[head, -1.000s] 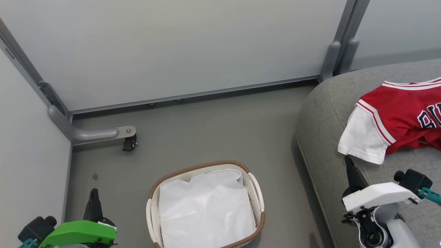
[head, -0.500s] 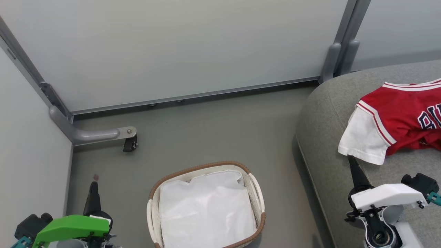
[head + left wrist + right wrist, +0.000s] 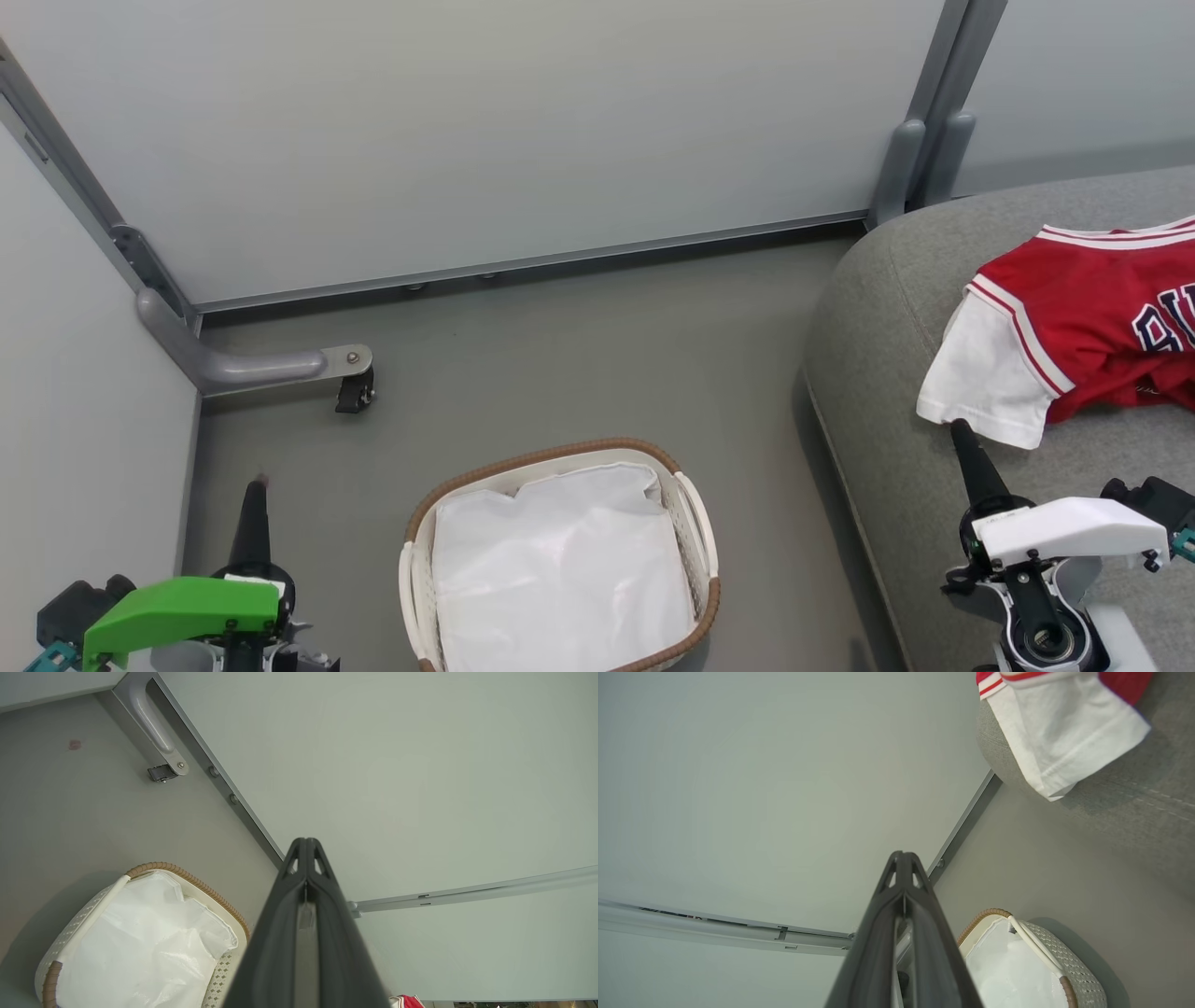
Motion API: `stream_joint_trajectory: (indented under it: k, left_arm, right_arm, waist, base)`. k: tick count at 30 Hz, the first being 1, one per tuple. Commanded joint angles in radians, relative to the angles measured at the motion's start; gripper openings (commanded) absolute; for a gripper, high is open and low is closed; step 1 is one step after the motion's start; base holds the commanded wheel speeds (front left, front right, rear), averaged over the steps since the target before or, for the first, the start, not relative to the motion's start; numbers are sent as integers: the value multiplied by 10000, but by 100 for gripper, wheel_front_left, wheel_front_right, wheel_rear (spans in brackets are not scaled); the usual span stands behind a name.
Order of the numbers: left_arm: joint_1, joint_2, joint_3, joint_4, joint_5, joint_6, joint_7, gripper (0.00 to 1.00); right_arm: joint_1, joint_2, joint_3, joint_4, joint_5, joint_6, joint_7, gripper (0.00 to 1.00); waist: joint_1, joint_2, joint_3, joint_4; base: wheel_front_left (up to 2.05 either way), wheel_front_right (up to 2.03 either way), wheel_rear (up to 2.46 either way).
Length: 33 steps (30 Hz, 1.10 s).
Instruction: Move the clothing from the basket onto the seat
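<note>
Grey sofa cushion (image 3: 887, 373) at the right of the head view, rounded corner toward the floor. Cream perforated laundry basket (image 3: 551, 451) on the floor beside it, low centre, lined with a crumpled white plastic sheet (image 3: 560, 569) — no red cloth to be seen inside.

Red jersey (image 3: 1083, 317) already on the cushion, long axis running off the picture's right edge, white sleeve (image 3: 980, 383) drooping toward the cushion's rounded edge. Dark white-edged lettering partly cut off, white stripe trim at neck and armhole, cloth rumpled rather than flat.

Right gripper (image 3: 962, 439) much the nearer, pointing up at the sleeve hem from just below, yet apart from it in the right wrist view; fingers pressed together, holding nothing. Left gripper (image 3: 255, 495) well apart, on the basket's far side, likewise closed and empty.

Probably little left to fetch — whether a smaller piece hides under the plastic, cannot tell.
</note>
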Motion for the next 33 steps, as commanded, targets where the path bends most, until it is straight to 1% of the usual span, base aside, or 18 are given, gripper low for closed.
stream_joint_trajectory:
  k: [1,33]
  left_arm:
    - [-246,79,52,-145,-283,-37,60,0]
    - [-343,96,141,-595,-2817,-52,758,0]
  right_arm:
    - [82,-60,-66,-148,273,-5,66,0]
    - [345,-80,-385,-590,2944,-7,759,0]
  waist:
    - [0,0,-4,3]
    - [0,0,-105,56]
  base:
    - [0,0,0]
    - [0,0,0]
